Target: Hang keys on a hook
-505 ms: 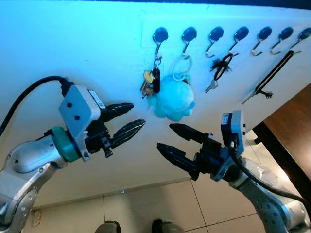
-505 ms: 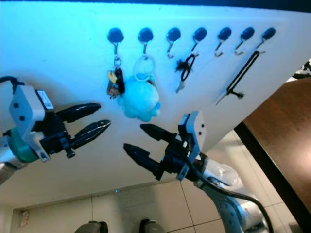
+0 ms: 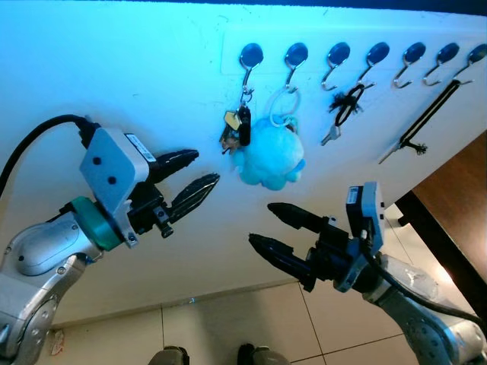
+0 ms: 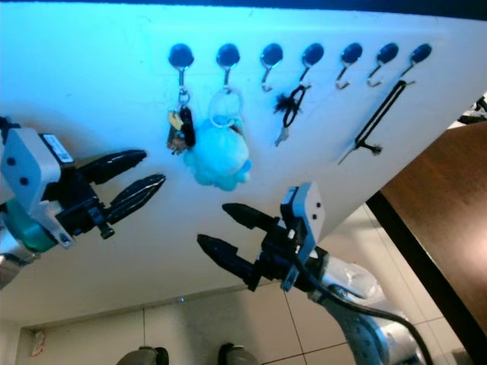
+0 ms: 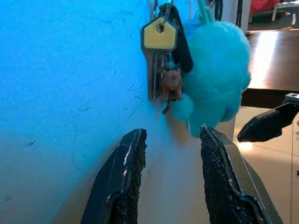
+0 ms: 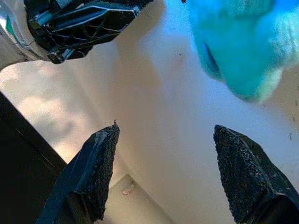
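The bunch of keys [image 3: 236,128], with one yellow-headed key, a black fob and a small brown charm, hangs from the leftmost dark round-capped metal hook [image 3: 249,59] in a row of such hooks on the pale wall [image 3: 114,76]. It sits above and to the right of the left gripper [image 3: 199,172], well apart from the fingertips. The left gripper's two black fingers [image 5: 128,172] are spread a moderate way with nothing between them, and in the left wrist view they point up at the keys from just below.

Touching the keys on the side away from the left gripper is a fluffy turquoise plush toy [image 3: 270,156], hung by a white ring on the second hook. The right gripper [image 3: 265,225] is below the toy and lower than the left gripper, its fingers wide apart and empty, aimed back toward the left arm.

Beyond the toy, farther from both grippers, a small silver key on a black loop [image 3: 342,110] hangs from what looks like the fourth hook, though the picture is soft there. A long thin black strap [image 3: 426,118] hangs slanted near the row's far end.
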Tool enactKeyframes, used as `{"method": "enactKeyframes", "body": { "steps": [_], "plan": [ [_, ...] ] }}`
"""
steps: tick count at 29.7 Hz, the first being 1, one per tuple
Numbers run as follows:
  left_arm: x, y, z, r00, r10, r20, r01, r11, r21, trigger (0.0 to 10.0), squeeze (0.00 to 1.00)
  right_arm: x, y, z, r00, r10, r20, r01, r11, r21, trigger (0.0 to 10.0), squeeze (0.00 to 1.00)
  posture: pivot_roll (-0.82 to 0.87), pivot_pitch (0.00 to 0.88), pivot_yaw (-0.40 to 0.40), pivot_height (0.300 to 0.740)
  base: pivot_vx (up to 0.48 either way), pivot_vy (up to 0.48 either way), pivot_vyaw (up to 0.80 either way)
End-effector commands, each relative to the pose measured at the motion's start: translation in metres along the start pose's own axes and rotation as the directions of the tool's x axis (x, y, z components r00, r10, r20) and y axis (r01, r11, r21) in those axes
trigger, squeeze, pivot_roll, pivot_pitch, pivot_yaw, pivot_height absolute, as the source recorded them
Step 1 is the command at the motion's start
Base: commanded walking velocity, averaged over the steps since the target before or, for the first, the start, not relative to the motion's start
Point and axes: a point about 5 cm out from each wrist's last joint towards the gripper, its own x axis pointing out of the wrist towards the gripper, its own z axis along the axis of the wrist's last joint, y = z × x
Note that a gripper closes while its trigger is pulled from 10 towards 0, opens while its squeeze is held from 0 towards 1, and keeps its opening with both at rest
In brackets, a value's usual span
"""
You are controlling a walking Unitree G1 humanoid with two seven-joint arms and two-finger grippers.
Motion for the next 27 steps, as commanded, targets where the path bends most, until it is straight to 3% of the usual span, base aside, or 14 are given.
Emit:
{"method": "enactKeyframes", "body": {
  "steps": [1,8,27],
  "plan": [
    [-0.002,-0.006,0.005,0.999,-0.032,0.02,0.031,0.999,0.02,10.0,0.0,-0.003,-0.002,-0.001,1.0,0.004,-0.004,-0.004,1.0,0.013,10.0,0.0,0.02,0.068,-0.016,0.74,-0.296,0.0,0.0],
    [-0.006,-0.008,0.01,0.993,-0.114,0.019,0.113,0.993,0.04,10.0,0.0,-0.002,0.0,0.002,0.999,0.035,0.0,-0.035,0.999,0.006,10.0,0.0,0.02,0.051,-0.01,0.74,-0.411,0.0,0.0],
    [0.006,-0.001,0.018,0.99,-0.117,0.077,0.112,0.991,0.067,10.0,0.0,0.007,-0.009,0.0,0.999,0.021,0.03,-0.02,1.0,-0.015,10.0,0.0,0.02,0.0,0.005,0.74,-0.351,0.0,0.0]
  ]
}}
